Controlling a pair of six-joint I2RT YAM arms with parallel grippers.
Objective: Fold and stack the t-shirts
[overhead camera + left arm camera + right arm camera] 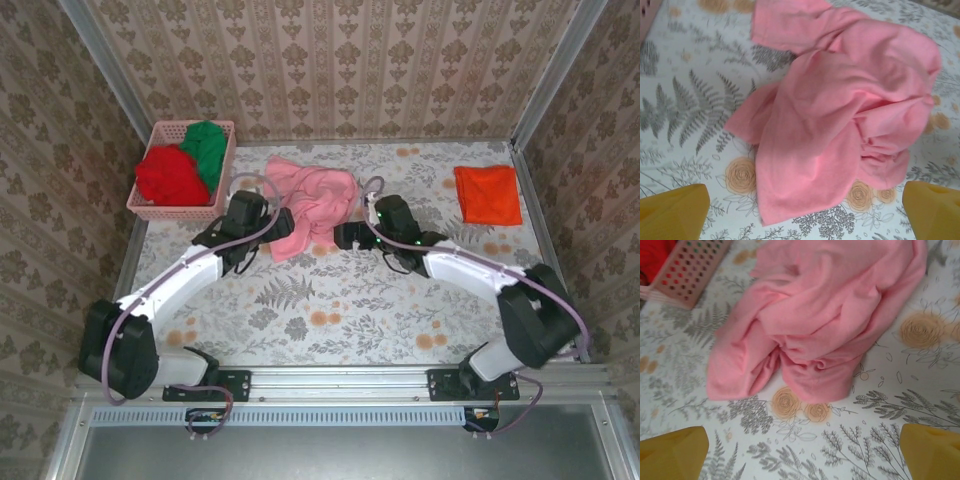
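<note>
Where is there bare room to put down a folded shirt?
The near strip of the table, in front of the pink shirt, is bare; so is the back patch between it and the orange shirt. Around the basket it is crowded.

A crumpled t-shirt (312, 205) lies central on the counter (330, 300), a folded t-shirt (488, 193) far right; the far-left basket (172, 211) holds two bunched t-shirts (168, 175).

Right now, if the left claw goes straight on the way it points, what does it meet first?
Probably the light pink t-shirt, crumpled on the table dead ahead of the open left claw, nothing between. Depth is unclear: it might touch the table just short of the hem.
</note>
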